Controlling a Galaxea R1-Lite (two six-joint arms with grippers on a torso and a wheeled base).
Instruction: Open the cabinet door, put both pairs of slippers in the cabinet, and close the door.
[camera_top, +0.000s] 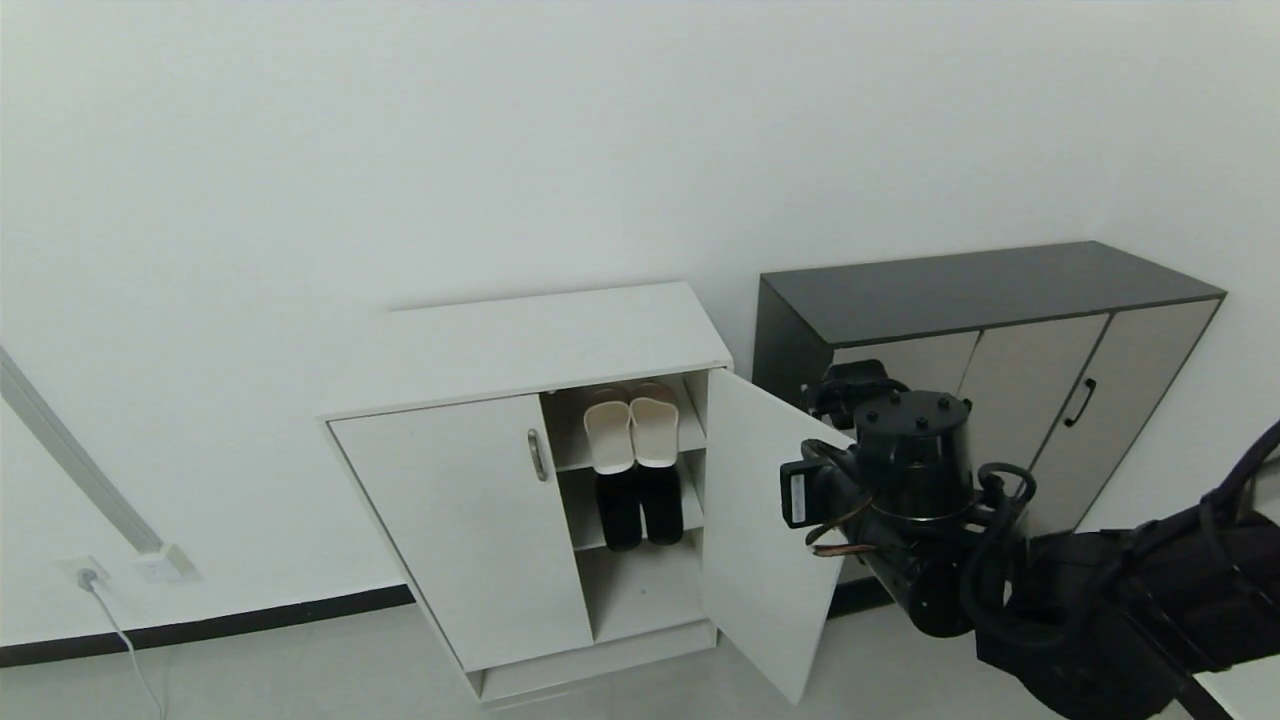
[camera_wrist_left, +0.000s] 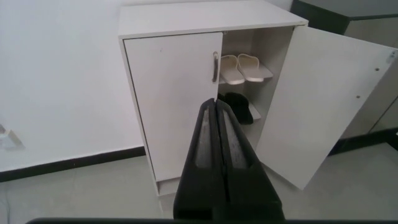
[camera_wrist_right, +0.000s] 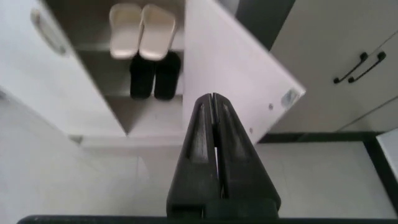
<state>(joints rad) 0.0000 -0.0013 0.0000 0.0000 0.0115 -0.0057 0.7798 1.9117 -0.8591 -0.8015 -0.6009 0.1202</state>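
Note:
The white cabinet (camera_top: 540, 340) has its left door (camera_top: 470, 530) closed and its right door (camera_top: 770, 530) swung open. A white pair of slippers (camera_top: 632, 430) lies on the upper shelf, and a black pair (camera_top: 640, 505) on the shelf below. My right arm (camera_top: 910, 450) hangs by the outer side of the open door. My right gripper (camera_wrist_right: 213, 96) is shut and empty in front of the open door. My left gripper (camera_wrist_left: 216, 102) is shut and empty, out in front of the closed left door (camera_wrist_left: 174, 93) and apart from it.
A dark-topped cabinet with grey doors (camera_top: 1000, 290) stands against the wall right of the white one, close behind the open door. A wall socket with a cable (camera_top: 85, 575) is at the far left. Bare floor (camera_top: 300, 670) lies in front.

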